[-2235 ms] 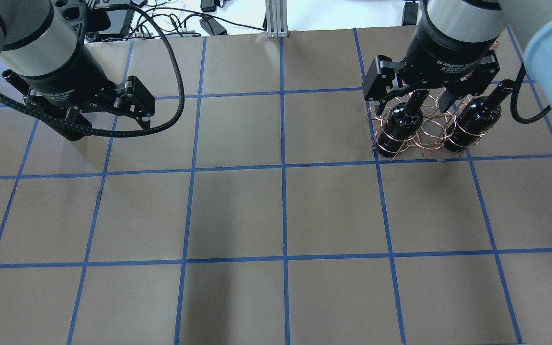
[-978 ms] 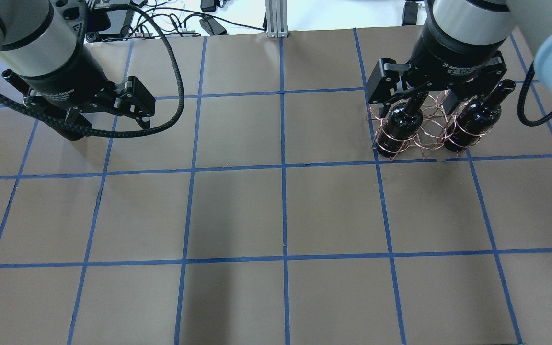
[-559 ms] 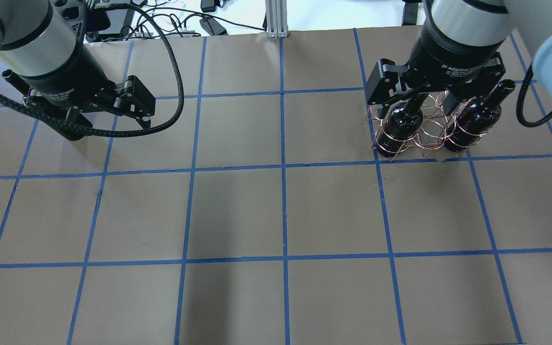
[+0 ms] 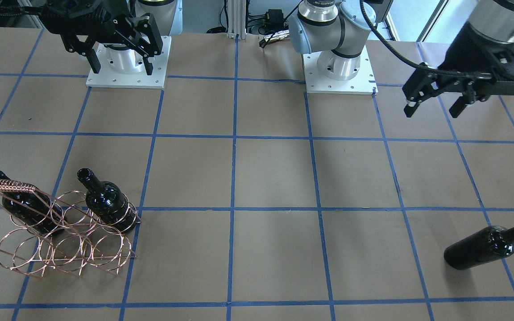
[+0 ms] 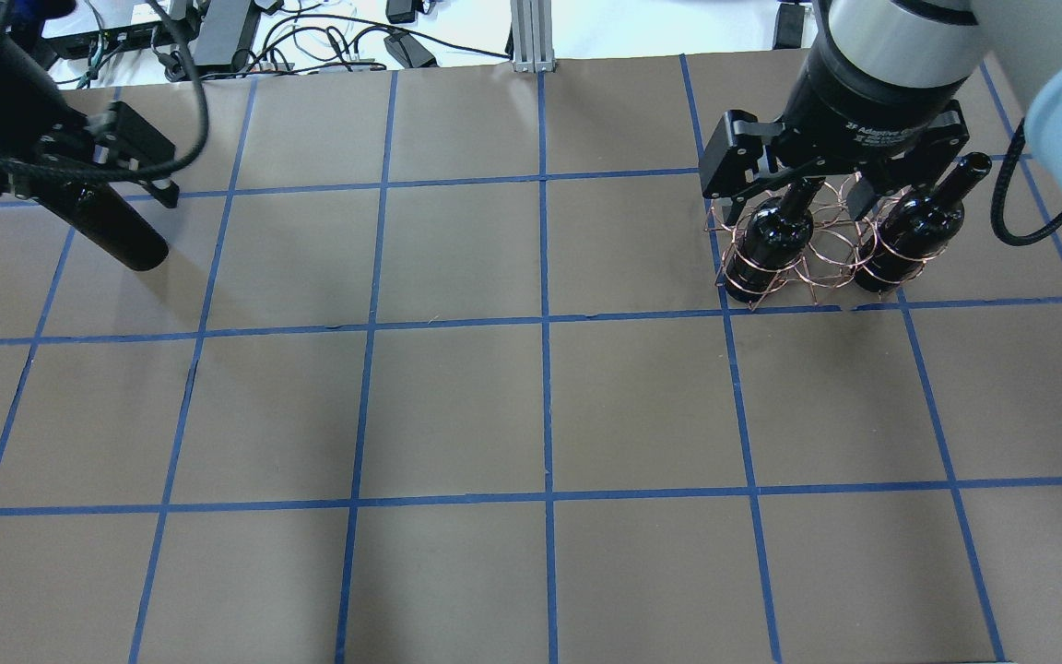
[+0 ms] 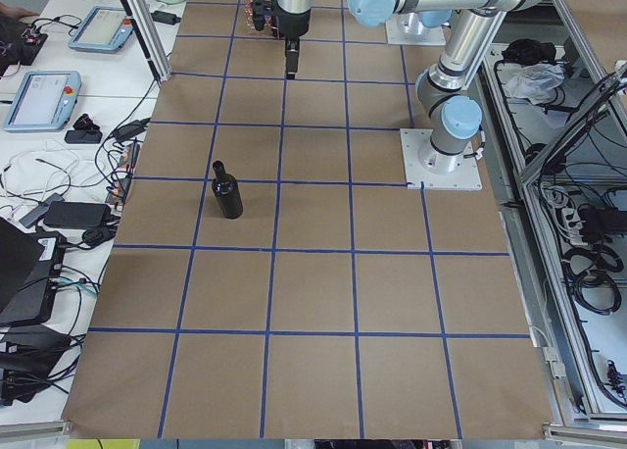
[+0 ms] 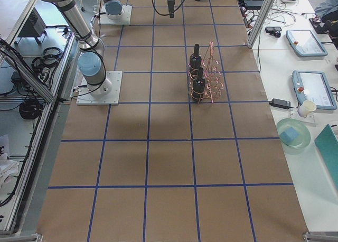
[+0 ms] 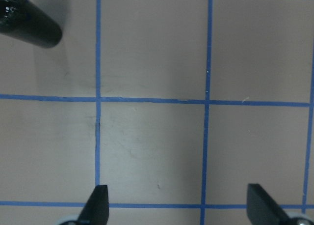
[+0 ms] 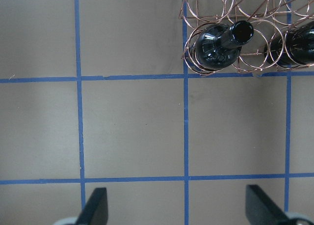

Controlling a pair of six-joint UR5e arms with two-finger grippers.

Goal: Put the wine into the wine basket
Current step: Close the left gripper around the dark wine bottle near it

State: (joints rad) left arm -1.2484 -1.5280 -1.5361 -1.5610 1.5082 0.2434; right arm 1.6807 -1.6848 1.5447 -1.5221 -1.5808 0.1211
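The copper wire wine basket (image 4: 60,243) stands on the robot's right side of the table and also shows in the overhead view (image 5: 828,242). Two dark wine bottles (image 4: 105,203) (image 4: 20,205) sit neck-up in its rings. A third wine bottle (image 4: 480,249) stands free on the robot's left side (image 6: 228,192). My right gripper (image 4: 121,67) is open and empty, raised high, nearer to me than the basket (image 9: 255,14). My left gripper (image 4: 433,107) is open and empty, raised beside the free bottle (image 8: 29,23).
Blue tape lines grid the brown table. The arms' white base plates (image 4: 339,67) sit at the robot's edge. Cables and an aluminium post (image 5: 531,37) lie past the far edge. Tablets and a bowl (image 7: 293,133) sit on a side bench.
My left gripper has swung left and toward the far edge in the overhead view, now over the free bottle's upper part. The right gripper and all bottles have stayed put.
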